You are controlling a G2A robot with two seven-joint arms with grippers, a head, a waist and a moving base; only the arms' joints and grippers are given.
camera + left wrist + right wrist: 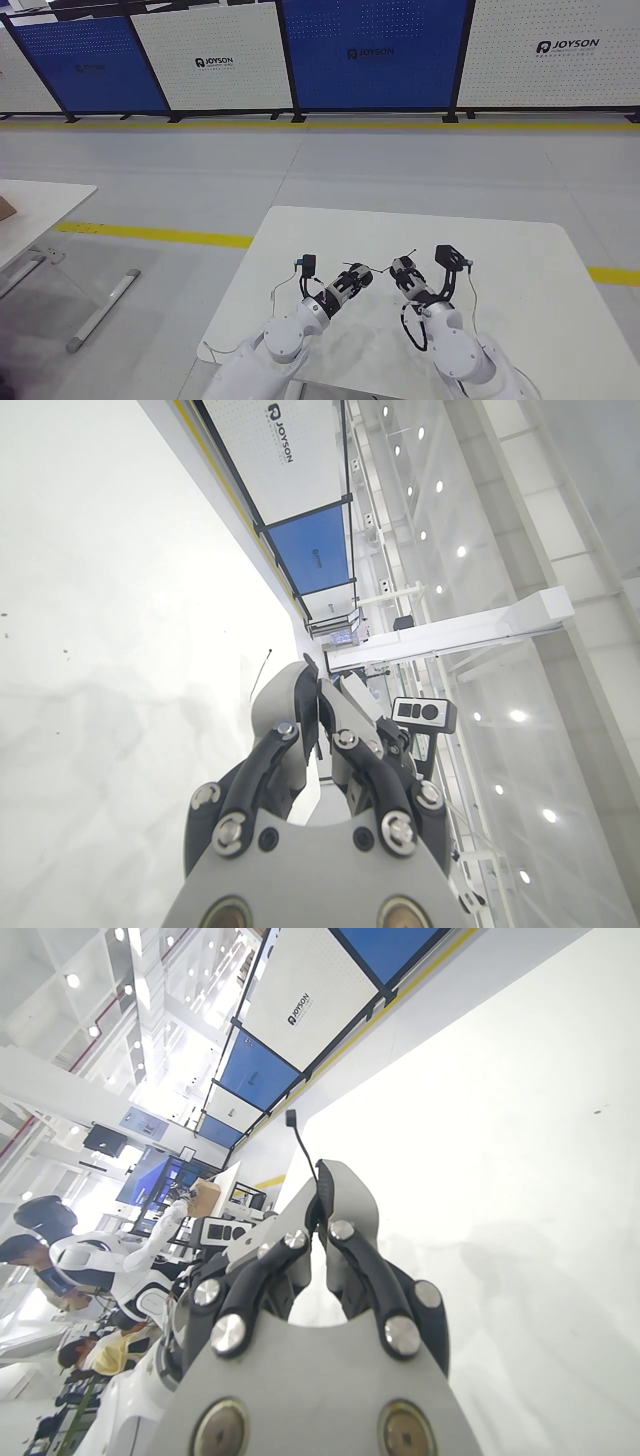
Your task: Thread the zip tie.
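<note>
Right claw (pixel 318 1210) pinched tight on black zip tie (pixel 301 1145), tie's head poking out past the fingertips above white surface (pixel 500 1128), left claw (pixel 316 700) just beside it, closed narrow, grip on anything impossible to tell

In the right wrist view I can follow the zip tie (pixel 302 1148) only a short way below its head. There the strap slips between the pinched pads of the right gripper (pixel 317 1185), and the rest is hidden. In the left wrist view its lower end runs behind the left gripper (pixel 316 687), which also covers most of the other gripper. A dark strip (pixel 318 750) sits between those close-set pads, possibly the tie's tail. From the top, the tie shows as a thin dark line between the two grippers' fingertips.
</note>
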